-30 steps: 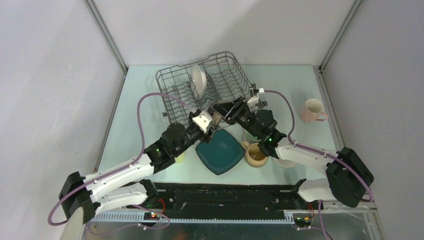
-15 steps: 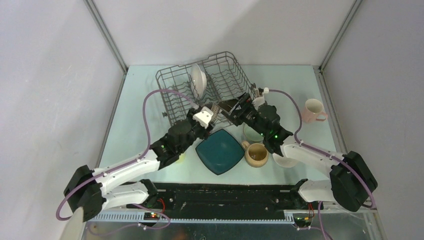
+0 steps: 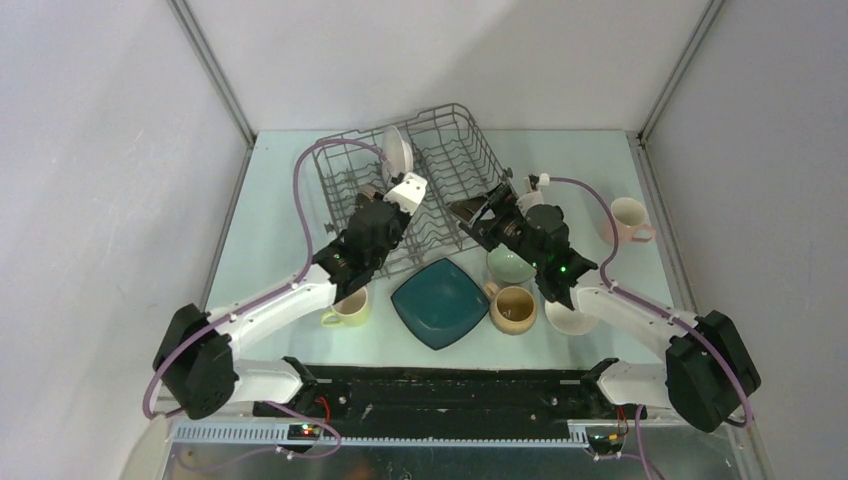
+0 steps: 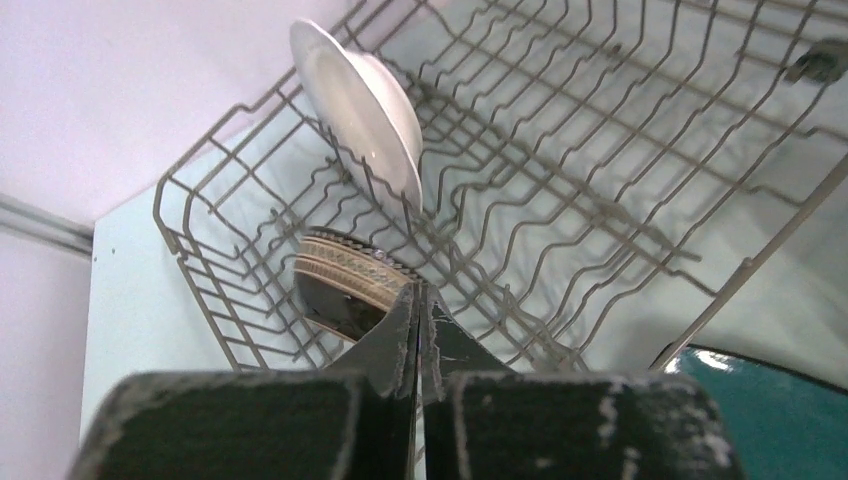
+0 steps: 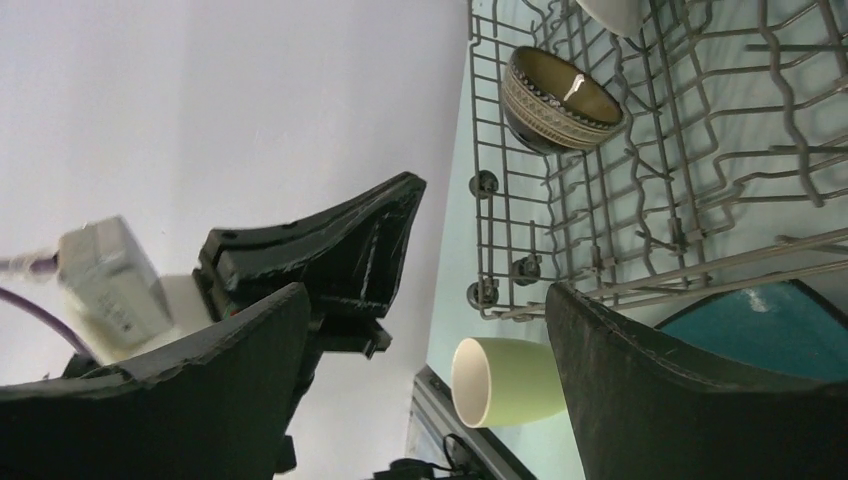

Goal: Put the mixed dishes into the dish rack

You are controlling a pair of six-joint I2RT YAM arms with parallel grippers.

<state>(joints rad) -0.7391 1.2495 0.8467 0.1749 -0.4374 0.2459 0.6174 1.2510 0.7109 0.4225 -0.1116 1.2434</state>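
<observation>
Dish rack (image 3: 440, 185), toward the far edge of the table (image 3: 290, 200), holds white plate (image 3: 397, 152) and brown bowl (image 4: 350, 285). Teal plate (image 3: 440, 302) and five more pieces wait outside. Left gripper (image 4: 418, 310) hangs above the rack, pinched closed and empty; right gripper (image 5: 425, 300) gapes wide, apparently holding nothing.

This is a robot test cell in a lab rather than a kitchen: the dish rack (image 3: 460, 140) sits on a bare pale green worktop (image 3: 580, 170), boxed in behind and on both sides of the rack by blank grey panels (image 3: 440, 60) joined with metal corner posts (image 3: 213, 72). On the near side of the rack, the left arm (image 3: 270, 310) and right arm (image 3: 625, 310), trailing purple cables, are bolted to a black rail (image 3: 450, 390) with a slotted wiring duct (image 3: 240, 433) beside it.
</observation>
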